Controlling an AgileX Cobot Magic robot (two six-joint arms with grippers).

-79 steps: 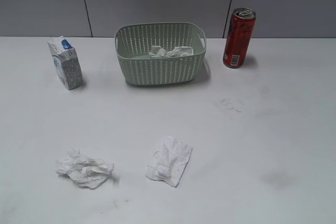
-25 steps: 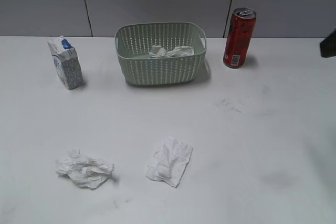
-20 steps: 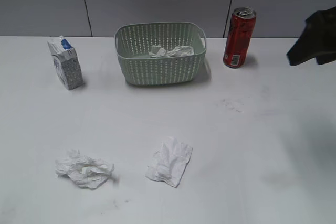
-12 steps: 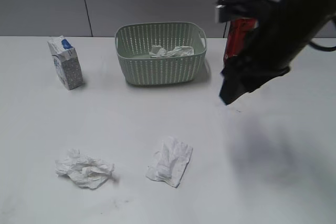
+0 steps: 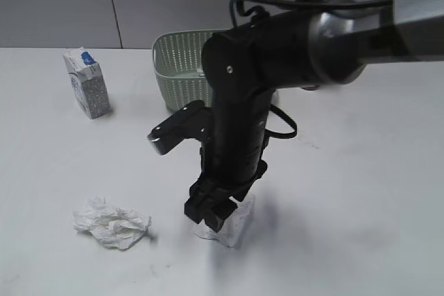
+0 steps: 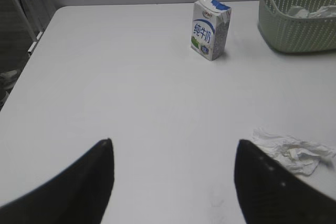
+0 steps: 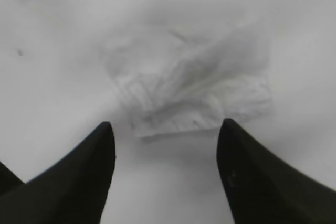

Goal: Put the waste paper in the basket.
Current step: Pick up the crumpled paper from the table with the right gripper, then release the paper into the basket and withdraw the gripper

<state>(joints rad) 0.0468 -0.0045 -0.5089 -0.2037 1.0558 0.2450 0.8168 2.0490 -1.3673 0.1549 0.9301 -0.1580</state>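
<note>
The mint-green perforated basket [image 5: 179, 67] stands at the back of the table, half hidden by my right arm; it also shows in the left wrist view [image 6: 299, 30] with one white paper wad [image 6: 313, 11] inside. My right gripper [image 5: 210, 214] is open, low over the middle waste paper wad [image 5: 238, 224], which lies just beyond the open jaws in the right wrist view [image 7: 191, 90]; the right gripper [image 7: 167, 124] holds nothing. Another crumpled wad [image 5: 111, 223] lies at the front left, and shows beside the open, empty left gripper [image 6: 173, 145] as the wad [image 6: 291, 148] near its right finger.
A blue-and-white carton [image 5: 87, 82] stands upright left of the basket, also in the left wrist view [image 6: 210, 27]. The red can is hidden behind my right arm. The table's left edge [image 6: 37, 40] shows in the left wrist view.
My right arm swung in from the right edge, past the can and basket, and dropped over the middle wad. The wads, basket and carton have not moved.
</note>
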